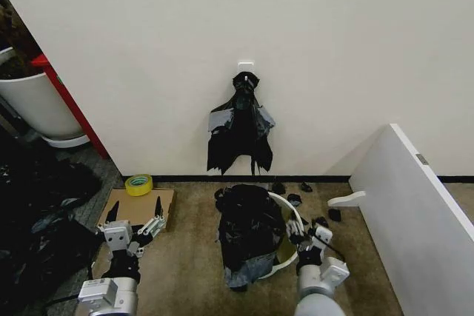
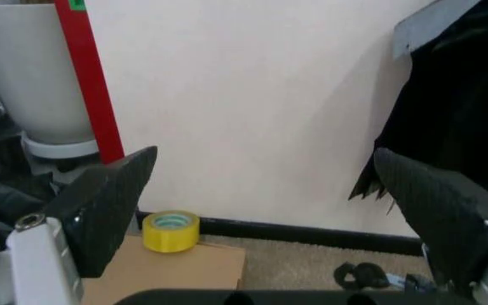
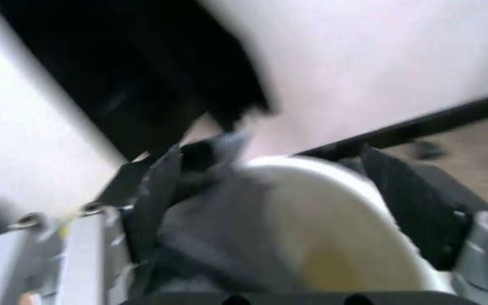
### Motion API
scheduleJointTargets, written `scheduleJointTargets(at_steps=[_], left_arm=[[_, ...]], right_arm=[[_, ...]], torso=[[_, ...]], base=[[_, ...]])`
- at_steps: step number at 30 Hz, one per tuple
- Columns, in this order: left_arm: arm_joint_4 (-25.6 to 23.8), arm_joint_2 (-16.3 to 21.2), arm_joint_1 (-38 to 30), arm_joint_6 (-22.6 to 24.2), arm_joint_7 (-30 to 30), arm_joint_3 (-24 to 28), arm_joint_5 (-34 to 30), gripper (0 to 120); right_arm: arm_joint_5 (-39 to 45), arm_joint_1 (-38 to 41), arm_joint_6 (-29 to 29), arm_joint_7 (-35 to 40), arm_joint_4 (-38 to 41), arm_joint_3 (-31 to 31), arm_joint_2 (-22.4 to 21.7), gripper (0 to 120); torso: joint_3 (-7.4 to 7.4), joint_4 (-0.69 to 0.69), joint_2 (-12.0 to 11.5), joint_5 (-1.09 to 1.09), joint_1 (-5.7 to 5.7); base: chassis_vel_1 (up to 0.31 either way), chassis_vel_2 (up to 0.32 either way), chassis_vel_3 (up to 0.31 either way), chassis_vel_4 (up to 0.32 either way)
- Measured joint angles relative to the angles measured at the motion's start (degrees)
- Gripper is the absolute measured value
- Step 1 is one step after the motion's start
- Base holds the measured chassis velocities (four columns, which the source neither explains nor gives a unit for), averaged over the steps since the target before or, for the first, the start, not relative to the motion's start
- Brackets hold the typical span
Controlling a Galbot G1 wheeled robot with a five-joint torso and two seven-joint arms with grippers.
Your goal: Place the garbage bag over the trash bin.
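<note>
Here, brown carpet, cream wall; garbage bag drapes trash bin; both grippers' jaws wide.

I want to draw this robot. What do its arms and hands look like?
Both arms are silvery-grey metal tubes ending in pale grey blocks. The left hand has two black, pointed fingers with a woven carbon-fibre look, shaped like small fins, on silver brackets with screws. The right hand has matching black fingers on grey mounts, with a thin black cable beside its wrist.
</note>
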Motion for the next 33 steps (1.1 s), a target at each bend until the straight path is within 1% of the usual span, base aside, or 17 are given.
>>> scheduleJointTargets(at_steps=[2, 3, 5, 7, 12, 16, 18, 21, 22, 23, 25, 26, 28, 29, 31, 32, 33], left_arm=[[0.1, 0.3, 0.0, 0.1, 0.0, 0.0, 0.0, 100], [0.1, 0.3, 0.0, 0.1, 0.0, 0.0, 0.0, 100], [-0.1, 0.7, 0.1, 0.3, 0.0, -0.3, -0.1, 100], [-0.5, 0.8, 0.3, 0.3, 0.0, -0.4, -0.1, 100], [-0.7, 0.7, 0.6, 0.3, 0.0, -0.5, -0.1, 100], [-0.5, 0.6, 0.4, 0.3, 0.0, -0.2, 0.0, 100], [-0.4, 0.6, 0.3, 0.3, 0.0, -0.1, 0.0, 100], [0.0, 0.7, 0.0, 0.3, 0.0, 0.2, 0.1, 100], [0.1, 0.9, -0.1, 0.4, 0.0, 0.2, 0.1, 100], [0.1, 1.1, -0.2, 0.4, 0.1, 0.2, 0.0, 100], [0.2, 1.2, -0.2, 0.4, 0.1, 0.2, 0.0, 100], [0.3, 1.5, -0.2, 0.5, 0.1, 0.2, -0.2, 100], [0.5, 2.1, -0.3, 0.6, 0.2, -0.1, -0.8, 100], [0.5, 2.3, -0.3, 0.6, 0.2, -0.2, -1.0, 100], [1.0, 3.2, -0.7, 1.0, 0.4, -0.3, -2.7, 100], [1.3, 3.5, -1.0, 1.2, 0.5, -0.3, -3.3, 100], [1.3, 3.5, -1.0, 1.2, 0.5, -0.3, -3.3, 100]], right_arm=[[2.0, 1.2, -3.1, -1.7, 0.5, -0.3, -1.1, 89], [2.0, 1.2, -3.1, -1.7, 0.5, -0.3, -1.1, 89], [4.1, 3.5, -7.6, -4.2, 0.2, -0.8, -2.1, 98], [3.1, 5.0, -9.9, -6.6, -1.2, -1.0, -3.1, 100], [-1.8, 6.0, -12.1, -8.9, -3.8, -1.1, -5.1, 100], [0.9, 5.6, -16.6, -6.3, -3.1, -0.8, -5.9, 100], [2.5, 5.5, -17.1, -5.9, -2.5, -0.6, -5.9, 98], [6.7, 5.0, -17.8, -5.4, -0.6, -0.5, -5.7, 90], [8.2, 4.9, -18.0, -5.1, 0.2, -0.6, -5.4, 84], [9.1, 4.8, -18.1, -4.9, 0.8, -0.7, -5.2, 80], [9.2, 4.8, -18.1, -4.8, 0.8, -0.8, -5.2, 79], [9.6, 4.7, -18.1, -4.7, 1.1, -0.9, -4.9, 71], [9.5, 4.7, -18.0, -4.6, 1.0, -1.1, -4.5, 63], [9.5, 4.7, -17.9, -4.6, 0.9, -1.1, -4.4, 62], [8.7, 4.7, -16.7, -4.7, 0.4, -1.4, -4.0, 49], [8.1, 4.7, -15.7, -4.9, 0.2, -1.5, -3.8, 46], [8.1, 4.7, -15.7, -4.9, 0.2, -1.5, -3.8, 46]], torso=[[0.0, 0.0, 0.0, 0.0, 0.0], [0.0, 0.0, 0.0, 0.0, 0.0], [0.0, 0.01, 0.0, 0.02, 0.0], [0.0, 0.01, 0.0, 0.02, 0.0], [0.0, 0.01, 0.0, 0.02, 0.0], [0.0, 0.0, 0.0, 0.02, 0.0], [0.0, 0.0, 0.0, 0.02, 0.0], [0.0, 0.0, 0.0, 0.01, 0.0], [0.0, 0.01, 0.0, 0.01, 0.0], [0.0, 0.0, 0.0, 0.01, 0.0], [0.0, 0.0, 0.0, 0.01, 0.0], [0.0, 0.0, 0.0, 0.01, 0.0], [0.0, 0.01, 0.0, 0.01, 0.0], [0.0, 0.01, 0.0, 0.01, 0.0], [0.0, 0.01, 0.0, 0.01, 0.0], [0.0, 0.01, 0.0, 0.01, 0.0], [0.0, 0.01, 0.0, 0.01, 0.0]], base=[[0.0, 0.0, 0.0, 0.0], [0.0, 0.0, 0.0, 0.0], [0.0, 0.0, 0.0, 0.0], [0.0, 0.0, 0.0, 0.0], [0.0, 0.0, 0.0, 0.0], [0.0, 0.0, 0.0, 0.0], [0.0, 0.0, 0.0, 0.0], [0.0, 0.0, 0.0, 0.0], [0.0, 0.0, 0.0, 0.0], [0.0, 0.0, 0.0, 0.0], [0.0, 0.0, 0.0, 0.0], [0.0, 0.0, 0.0, 0.0], [0.0, 0.0, 0.0, 0.0], [0.0, 0.0, 0.0, 0.0], [0.0, 0.0, 0.0, 0.0], [0.0, 0.0, 0.0, 0.0], [0.0, 0.0, 0.0, 0.0]])
